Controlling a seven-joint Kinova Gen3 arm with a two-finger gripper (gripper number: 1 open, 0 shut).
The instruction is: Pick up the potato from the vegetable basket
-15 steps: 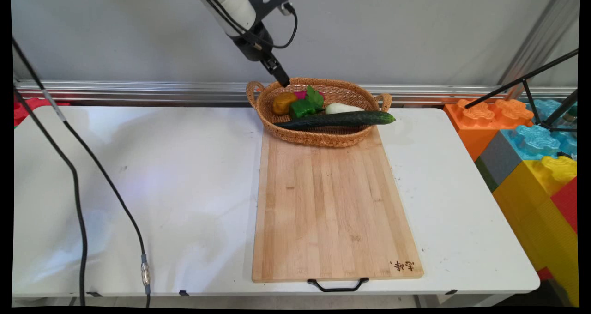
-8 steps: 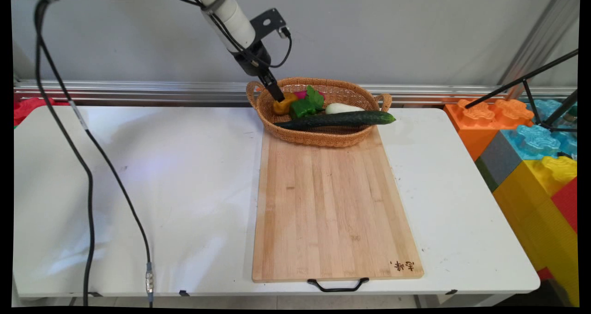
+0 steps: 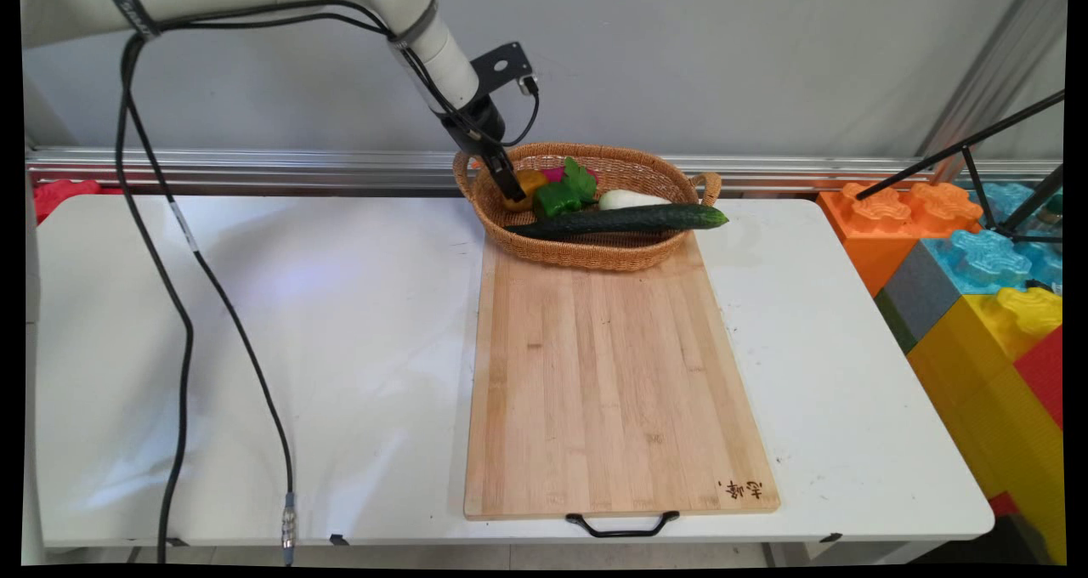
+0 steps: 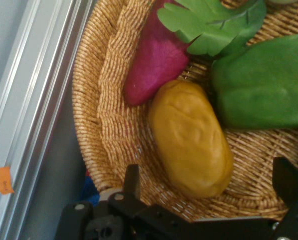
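At the far edge of the white table (image 3: 340, 323), a woven basket (image 3: 586, 251) sits on the far end of a wooden cutting board (image 3: 608, 374), and the black gripper (image 3: 512, 189) reaches down into the basket's left end. Its two fingers (image 4: 132, 180) stand apart, one on each side of a yellow-brown potato (image 4: 191, 137), with clear gaps between them and it; they grip nothing.

The only writing is a small dark mark of brush-like characters burnt into the board's near right corner; I cannot read it. A small orange tag (image 4: 4, 180) on the metal rail (image 4: 34, 110) behind the table bears marks too small to make out.

The main view shows the whole layout: a long dark cucumber (image 3: 620, 219) lying left to right across the basket, its right tip overhanging the rim; a white vegetable (image 3: 633, 198) just behind it; a green pepper (image 3: 557, 200) beside the potato (image 3: 531, 183); and a black handle (image 3: 622, 527) at the board's near edge. Coloured blocks (image 3: 977, 280) stand off the table's right side, and black cables (image 3: 170, 306) hang over its left part.

The hand view shows what the arm partly hides there: the potato's wrinkled skin, a magenta piece (image 4: 156, 62) touching one end of it against the basket wall (image 4: 106, 115), a green leaf (image 4: 213, 25) lying over that piece, and the pepper (image 4: 263, 85) touching the potato's side. The potato's long axis runs between the spread fingers, from the gripper towards the magenta piece.
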